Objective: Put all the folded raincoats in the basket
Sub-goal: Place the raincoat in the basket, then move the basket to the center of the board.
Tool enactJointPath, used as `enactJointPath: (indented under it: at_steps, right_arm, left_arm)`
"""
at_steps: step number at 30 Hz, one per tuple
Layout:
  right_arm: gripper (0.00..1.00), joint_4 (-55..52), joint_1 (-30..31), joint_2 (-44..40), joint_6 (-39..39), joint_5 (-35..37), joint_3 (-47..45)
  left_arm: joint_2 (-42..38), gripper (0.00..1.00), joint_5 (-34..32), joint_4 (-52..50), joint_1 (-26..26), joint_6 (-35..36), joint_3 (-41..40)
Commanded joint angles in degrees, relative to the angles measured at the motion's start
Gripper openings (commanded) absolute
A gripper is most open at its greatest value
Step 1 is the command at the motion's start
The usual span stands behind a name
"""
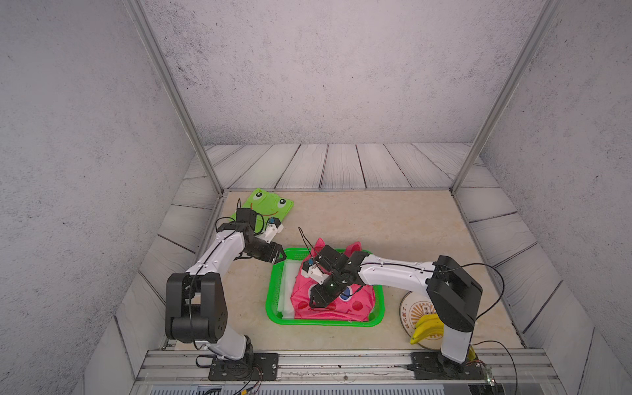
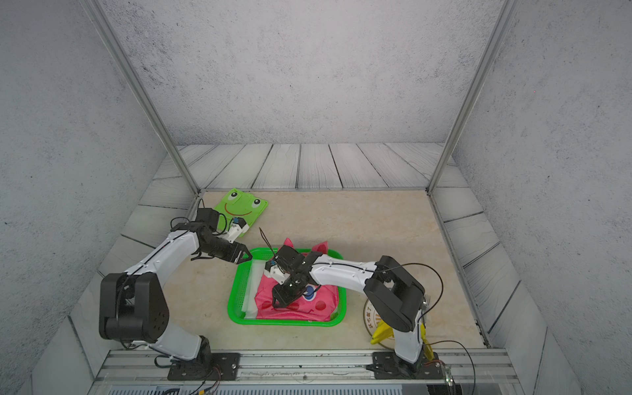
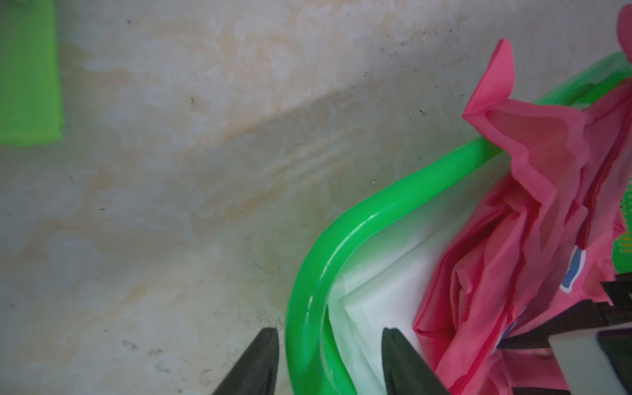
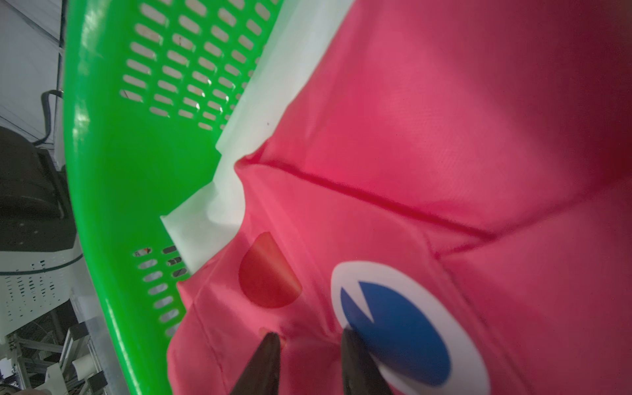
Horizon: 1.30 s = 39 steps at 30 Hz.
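Now left hand [image 3: 330,333], right hand [image 4: 309,337] gape, seemingly empty; writing on plate [image 1: 408,309] unreadable.

basket [image 1: 325,323] packed (pink raincoat [image 1: 363,302]), far right tabletop [image 1: 393,219] clear

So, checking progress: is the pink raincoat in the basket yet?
In: pink raincoat lies inside the basket, mostly within its green rim.

Glossy green plastic basket [image 3: 307,290] — slotted walls — holds a pink raincoat [image 4: 444,136], seemingly thin coated cloth.
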Motion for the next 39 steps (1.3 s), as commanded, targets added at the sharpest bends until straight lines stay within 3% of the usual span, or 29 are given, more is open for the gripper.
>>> enactJointPath:
  at_steps: [1,8,11,15,19,23,25,28,32,39]
  right_arm:
    - [0.38,-5.9,0.2,-2.3,-0.5,6.4,1.4]
    - [0.48,-12.9,-0.1,-13.8,3.0,15.0,2.6]
    - [0.53,-19.0,-1.3,-19.5,7.7,25.3,1.1]
    - [0.6,-34.9,-7.1,-24.9,15.3,38.6,0.5]
    - [0.65,-43.2,-16.1,-29.5,17.4,40.8,-3.6]
    - [0.75,-41.7,-21.3,-33.2,15.3,40.5,-9.2]
    - [0.75,-40.6,-23.1,-33.3,14.3,38.9,-11.3]
    - [0.71,-36.3,-24.8,-31.8,11.4,33.5,-13.9]
    - [0.53,-30.7,-25.6,-26.6,9.8,27.4,-12.7]
    - [0.31,-27.6,-28.3,-17.1,10.4,29.2,-8.0]
  left_arm:
    - [0.8,0.54,2.2,-4.6,-1.1,3.8,-0.7]
    - [-4.1,0.54,3.7,-6.6,-5.3,9.4,-4.5]
    - [-5.6,0.54,2.3,-7.1,-8.5,11.1,-6.0]
    - [-6.0,0.54,0.6,-6.8,-11.7,11.7,-7.4]
    - [-5.2,0.54,0.4,-5.5,-11.8,10.7,-6.6]
    - [-3.9,0.54,-1.9,-4.1,-11.6,9.3,-5.0]
    - [-3.4,0.54,-2.6,-4.5,-11.3,9.2,-4.1]
    - [-3.3,0.54,-2.4,-5.0,-9.9,9.5,-2.7]
    - [-3.6,0.55,-2.3,-5.1,-6.5,8.7,-0.2]
    - [-1.0,0.56,-10.4,-1.9,-0.6,2.9,7.8]
